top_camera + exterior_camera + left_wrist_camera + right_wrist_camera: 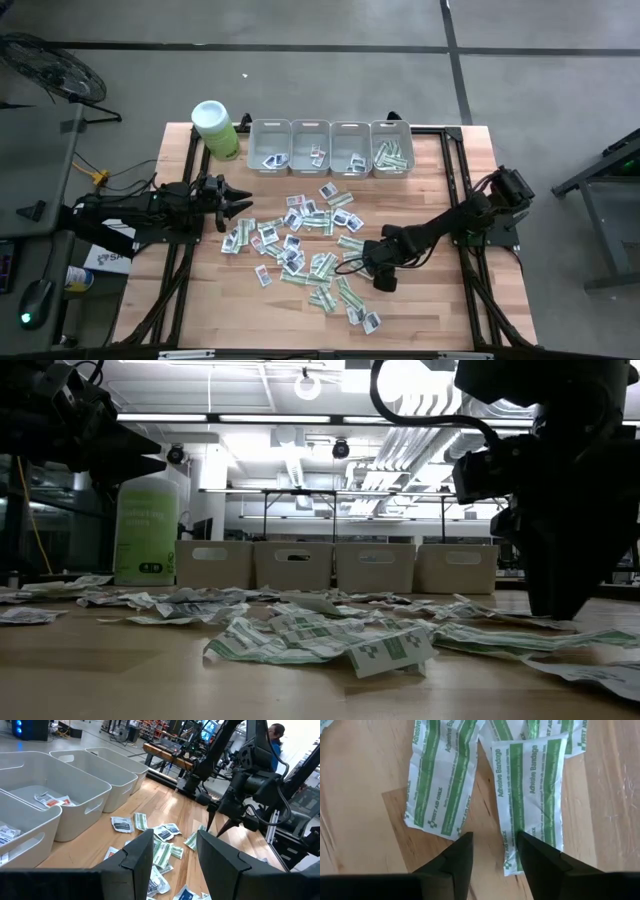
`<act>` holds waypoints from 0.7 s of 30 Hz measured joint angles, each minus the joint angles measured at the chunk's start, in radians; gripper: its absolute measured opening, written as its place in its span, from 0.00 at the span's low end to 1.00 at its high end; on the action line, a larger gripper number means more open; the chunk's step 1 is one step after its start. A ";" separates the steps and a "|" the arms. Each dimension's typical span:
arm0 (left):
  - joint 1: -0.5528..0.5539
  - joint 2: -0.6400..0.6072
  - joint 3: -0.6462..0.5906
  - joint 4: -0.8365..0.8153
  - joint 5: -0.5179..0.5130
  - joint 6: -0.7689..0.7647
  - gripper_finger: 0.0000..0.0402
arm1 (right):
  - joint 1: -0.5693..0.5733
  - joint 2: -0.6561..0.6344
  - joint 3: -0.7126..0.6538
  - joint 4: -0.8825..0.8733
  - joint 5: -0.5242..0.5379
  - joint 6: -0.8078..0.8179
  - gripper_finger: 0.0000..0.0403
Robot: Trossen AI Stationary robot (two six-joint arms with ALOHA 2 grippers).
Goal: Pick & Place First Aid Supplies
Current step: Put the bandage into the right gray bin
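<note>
Desk: pale wood planks (pixel 420 310), black frame rails along both sides.
Room: grey floor around it; bright workshop with ceiling lights and pipes behind; a person (pixel 274 735) far off.
Packets: loose heap (pixel 300 245) mid-desk; a few already lie in the four bins (pixel 330 147) at the far edge, beside the canister (pixel 215 128).
Writing: green strips (pixel 530 795) read "Adhesive Bandage" and "First Aid Only".
Right end effector (pixel 492 851): low over two strips, fingers parted, empty.
Left end effector (pixel 243 204): beside the heap, open, empty.
</note>
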 joint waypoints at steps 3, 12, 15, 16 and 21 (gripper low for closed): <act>0.000 0.000 0.000 0.000 0.000 0.000 0.37 | 0.000 0.000 0.000 -0.012 0.013 0.000 0.33; 0.000 0.000 0.000 0.000 0.000 0.000 0.37 | 0.000 0.000 0.000 -0.024 0.034 -0.023 0.16; 0.000 0.000 0.000 0.000 0.000 0.000 0.37 | 0.000 0.000 0.000 -0.022 0.034 -0.023 0.09; 0.000 0.000 0.000 0.000 0.000 0.000 0.37 | 0.000 0.000 0.000 -0.021 0.034 -0.024 0.07; 0.000 0.000 0.000 0.000 0.000 0.000 0.37 | 0.001 0.000 0.000 -0.020 0.036 -0.024 0.01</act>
